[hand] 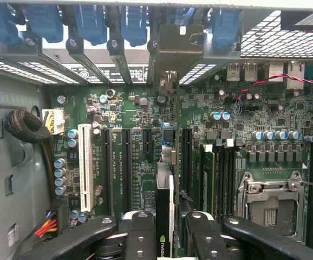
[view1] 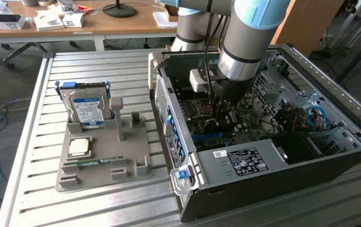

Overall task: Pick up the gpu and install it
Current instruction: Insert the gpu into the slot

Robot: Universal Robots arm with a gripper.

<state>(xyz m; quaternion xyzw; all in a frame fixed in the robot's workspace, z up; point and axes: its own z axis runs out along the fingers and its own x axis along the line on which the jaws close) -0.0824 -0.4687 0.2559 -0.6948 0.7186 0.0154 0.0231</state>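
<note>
Exterior view first: the arm (view1: 246, 42) reaches straight down into the open computer case (view1: 250, 189), and the claw (view1: 221, 116) sits low over the board. Off to the exterior view's left, the grey tray (view1: 85, 182) on the counter (view1: 104, 208) holds the hard drive (view1: 87, 106) and the memory stick (view1: 96, 162). What the claw has between its tips is hard to make out from here, it's too dark and crowded down there.

The wrist view sorts that out. The gpu (hand: 164, 211) shows edge-on, and the fingers (hand: 140, 235) are clamped on it, one pad on each face. Its silver bracket (hand: 174, 49) is up against the case's rear slot openings. Below it is the green motherboard (hand: 140, 124) with its row of long slots, the white slot (hand: 84, 165) off to one side and the CPU socket (hand: 270, 203) to the other.

So pickup looks done and this is the install step, with the card hanging over a slot. Whether its edge is touching the slot, nobody could say from this angle. My read is that seating it calls for the card edge square over the slot, the bracket lined up with its opening, and a straight push.
</note>
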